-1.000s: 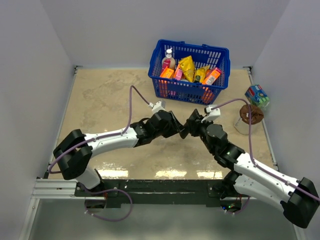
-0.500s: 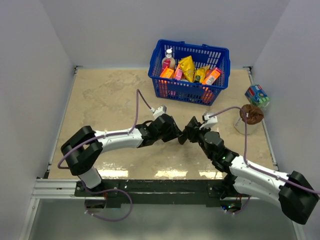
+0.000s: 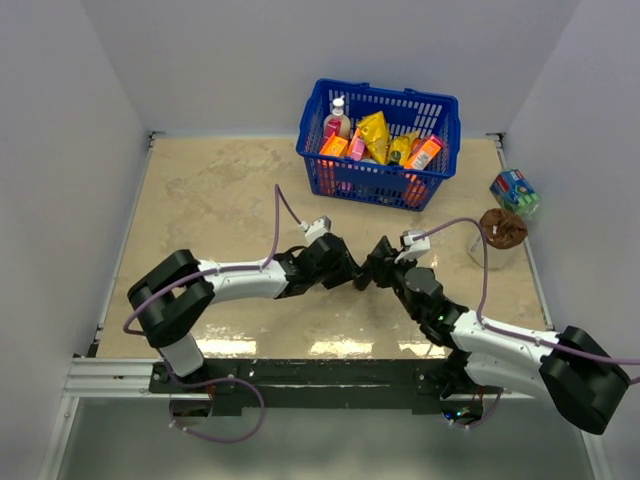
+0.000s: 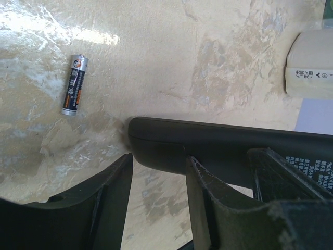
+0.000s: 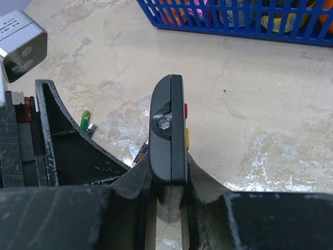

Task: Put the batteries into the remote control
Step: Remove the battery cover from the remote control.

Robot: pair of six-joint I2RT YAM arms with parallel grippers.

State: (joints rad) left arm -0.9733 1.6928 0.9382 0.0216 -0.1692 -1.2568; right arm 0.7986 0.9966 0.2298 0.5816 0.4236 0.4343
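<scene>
The black remote control point(image 5: 167, 130) stands on edge, red and yellow buttons on its right face, with my right gripper point(image 5: 169, 172) shut on its lower end. In the left wrist view the remote control point(image 4: 218, 140) runs across just beyond my left gripper point(image 4: 158, 161), which is open with only table showing between its fingers. One battery point(image 4: 74, 92) lies on the table up and to the left of them. A green battery point(image 5: 85, 120) lies left of the remote, and another battery point(image 5: 140, 152) peeks out beside it. From above, both grippers point(image 3: 365, 270) meet mid-table and hide the remote.
A blue basket point(image 3: 380, 178) of packets stands at the back. A cup with a brown lid point(image 3: 502, 230) and a colourful box point(image 3: 515, 190) sit at the right edge. A pale printed block point(image 4: 312, 62) shows at the upper right of the left wrist view.
Both arms have folded in, and the two grippers with the remote have come a little toward the near edge. Neither gripper's jaws have changed.
</scene>
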